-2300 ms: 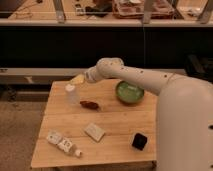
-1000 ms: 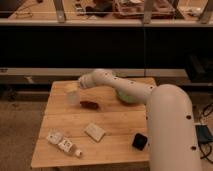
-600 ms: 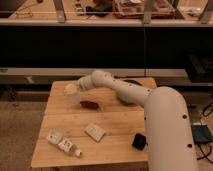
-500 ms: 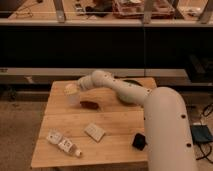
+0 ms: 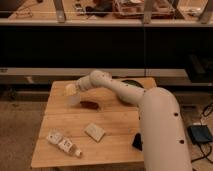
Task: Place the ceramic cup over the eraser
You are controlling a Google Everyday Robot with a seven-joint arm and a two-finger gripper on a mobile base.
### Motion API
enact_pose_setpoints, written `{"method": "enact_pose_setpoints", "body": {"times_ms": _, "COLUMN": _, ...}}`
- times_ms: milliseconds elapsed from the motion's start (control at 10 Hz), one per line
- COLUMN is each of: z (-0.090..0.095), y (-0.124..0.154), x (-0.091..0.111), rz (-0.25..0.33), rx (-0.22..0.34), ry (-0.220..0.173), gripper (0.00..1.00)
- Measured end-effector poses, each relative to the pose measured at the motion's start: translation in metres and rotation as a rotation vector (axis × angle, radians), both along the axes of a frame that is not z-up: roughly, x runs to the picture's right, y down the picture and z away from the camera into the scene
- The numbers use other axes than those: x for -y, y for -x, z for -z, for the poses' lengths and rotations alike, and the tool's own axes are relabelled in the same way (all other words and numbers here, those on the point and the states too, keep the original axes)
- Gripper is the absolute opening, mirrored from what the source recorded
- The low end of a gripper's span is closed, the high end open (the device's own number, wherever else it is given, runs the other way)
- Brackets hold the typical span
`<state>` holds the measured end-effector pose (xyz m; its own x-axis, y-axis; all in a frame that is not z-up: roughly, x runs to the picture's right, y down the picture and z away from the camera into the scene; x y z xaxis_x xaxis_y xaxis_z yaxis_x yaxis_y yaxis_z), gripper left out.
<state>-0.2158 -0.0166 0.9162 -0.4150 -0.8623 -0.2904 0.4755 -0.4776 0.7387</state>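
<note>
Presently the two-finger gripper [image 5: 70,90] is held over the far left part of the pale wooden slatted table [image 5: 60,120], with its fingers spread wide apart and nothing clamped between them. The small plain white ceramic cup [image 5: 74,98] is seen just below the gripper, close against it; whether it is touched cannot be told. The small black rounded eraser [image 5: 137,142] is found well apart, near the table's front right edge, partly hidden by the robot's white arm [image 5: 150,115]. Three risks are judged. The cup may be tipped if the fingers are closed off-centre. The small brown object [image 5: 90,105] beside the cup may be struck during the carry. The eraser may be pushed off the edge if the cup is lowered askew.
</note>
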Motion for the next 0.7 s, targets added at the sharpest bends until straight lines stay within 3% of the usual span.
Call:
{"method": "enact_pose_setpoints", "body": {"times_ms": 300, "z": -0.0063, "y": 0.0046, "x": -0.0079, "rz": 0.043, "rx": 0.001, "ry": 0.012, "gripper": 0.46}}
{"method": "enact_pose_setpoints", "body": {"times_ms": 700, "z": -0.0007, "y": 0.0097, "x": -0.0014, "rz": 0.062, "rx": -0.007, "ry": 0.028, "gripper": 0.11}}
